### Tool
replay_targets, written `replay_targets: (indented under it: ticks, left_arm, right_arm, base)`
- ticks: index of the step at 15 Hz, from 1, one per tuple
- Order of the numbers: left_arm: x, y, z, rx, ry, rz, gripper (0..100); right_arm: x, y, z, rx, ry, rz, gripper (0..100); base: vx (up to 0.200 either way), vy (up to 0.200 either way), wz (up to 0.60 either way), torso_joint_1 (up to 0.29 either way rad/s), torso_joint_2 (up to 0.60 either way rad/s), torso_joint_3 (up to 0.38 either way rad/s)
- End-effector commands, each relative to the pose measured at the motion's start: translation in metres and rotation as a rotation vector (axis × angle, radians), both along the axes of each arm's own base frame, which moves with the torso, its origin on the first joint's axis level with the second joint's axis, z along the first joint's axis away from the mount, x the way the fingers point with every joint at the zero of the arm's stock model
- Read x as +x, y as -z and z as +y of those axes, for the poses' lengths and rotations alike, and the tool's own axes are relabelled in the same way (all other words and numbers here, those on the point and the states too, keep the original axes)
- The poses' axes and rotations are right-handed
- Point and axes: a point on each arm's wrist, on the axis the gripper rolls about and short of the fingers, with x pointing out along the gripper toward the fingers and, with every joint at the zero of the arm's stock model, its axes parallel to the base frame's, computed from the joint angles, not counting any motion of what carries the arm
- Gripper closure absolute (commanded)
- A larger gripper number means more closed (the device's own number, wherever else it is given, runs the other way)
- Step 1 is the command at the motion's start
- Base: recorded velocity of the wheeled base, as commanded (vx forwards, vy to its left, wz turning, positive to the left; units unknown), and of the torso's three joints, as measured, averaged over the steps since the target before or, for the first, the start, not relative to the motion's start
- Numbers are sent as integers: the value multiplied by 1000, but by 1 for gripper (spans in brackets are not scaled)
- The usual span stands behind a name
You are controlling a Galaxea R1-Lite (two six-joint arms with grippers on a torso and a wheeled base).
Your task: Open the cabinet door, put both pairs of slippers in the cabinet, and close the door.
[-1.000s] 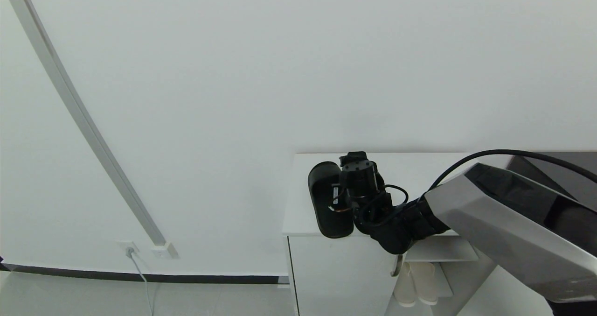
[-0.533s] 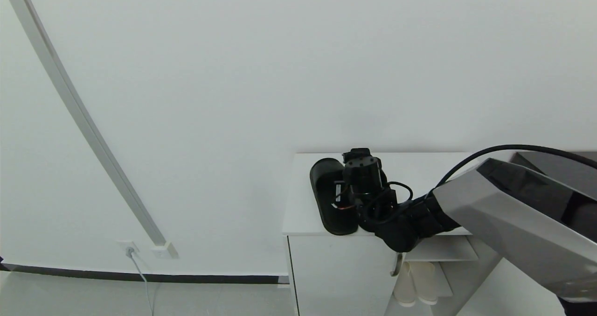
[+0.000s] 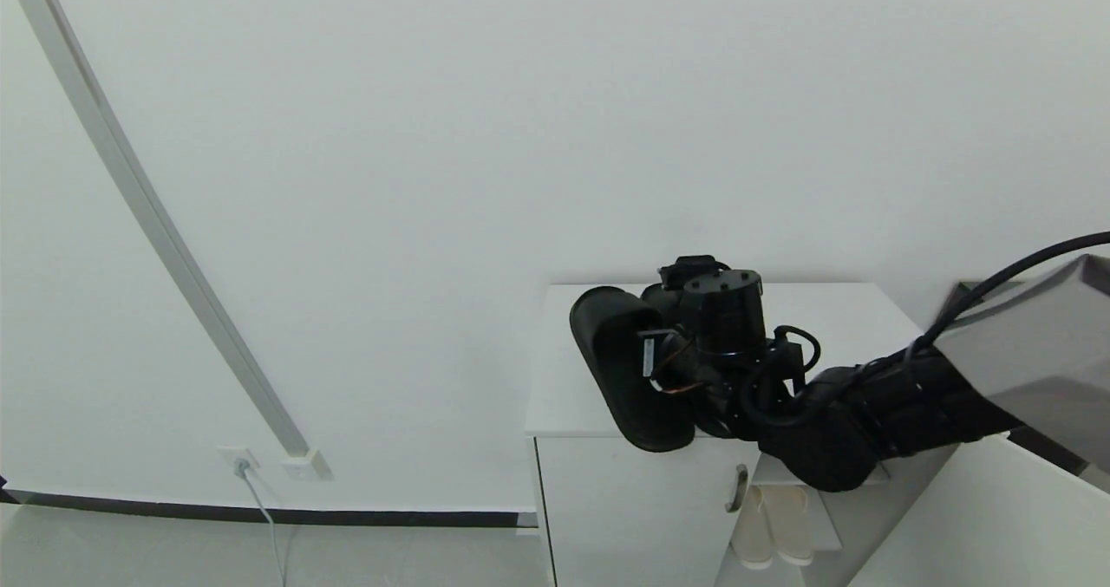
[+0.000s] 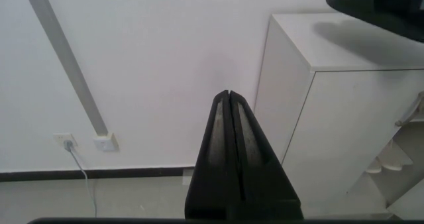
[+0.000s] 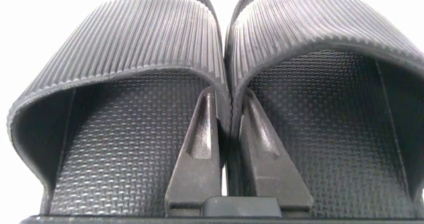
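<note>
A: What is the right wrist view adding to the head view?
B: The right gripper (image 5: 227,95) is pinching the black slippers (image 5: 218,85) by their adjoining strap walls, one finger inside each.
A: And the arm?
B: It is lying low over the cabinet (image 3: 607,500) top, holding the pair at its front left corner. The left gripper (image 4: 229,95) is hanging closed beside the cabinet.

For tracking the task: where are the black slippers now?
In the head view, the black slippers are gripped by the right gripper at the front left edge of the top of the white cabinet.
</note>
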Motion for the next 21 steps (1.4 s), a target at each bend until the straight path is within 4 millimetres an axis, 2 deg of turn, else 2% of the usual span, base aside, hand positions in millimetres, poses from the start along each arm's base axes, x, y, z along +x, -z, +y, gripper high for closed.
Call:
replay_targets:
  ticks: [1, 4, 7, 9, 18, 21]
  left_arm:
    - [0, 0, 0, 0, -1, 1, 100]
    - [0, 0, 0, 2, -1, 1, 100]
    - [0, 0, 0, 2, -1, 1, 100]
    - [0, 0, 0, 2, 1, 1, 100]
    - [0, 0, 0, 0, -1, 1, 100]
    - [0, 0, 0, 0, -1, 1, 100]
  right_arm:
    - [-44, -50, -32, 54, -103, -53, 100]
    - [-95, -71, -71, 61, -245, -75, 100]
    - [-129, -82, -101, 40, -307, -93, 100]
    - [-142, -93, -116, 25, -371, -159, 100]
    - [-138, -80, -101, 49, -434, -82, 100]
    - [-135, -76, -97, 42, -439, -68, 100]
  base:
    - [0, 0, 0, 0, 0, 0]
    - [0, 0, 0, 0, 0, 0]
    - [0, 0, 0, 0, 0, 0]
    - [0, 0, 0, 0, 0, 0]
    - [0, 0, 0, 0, 0, 0]
    - [-200, 0, 0, 2, 1, 1]
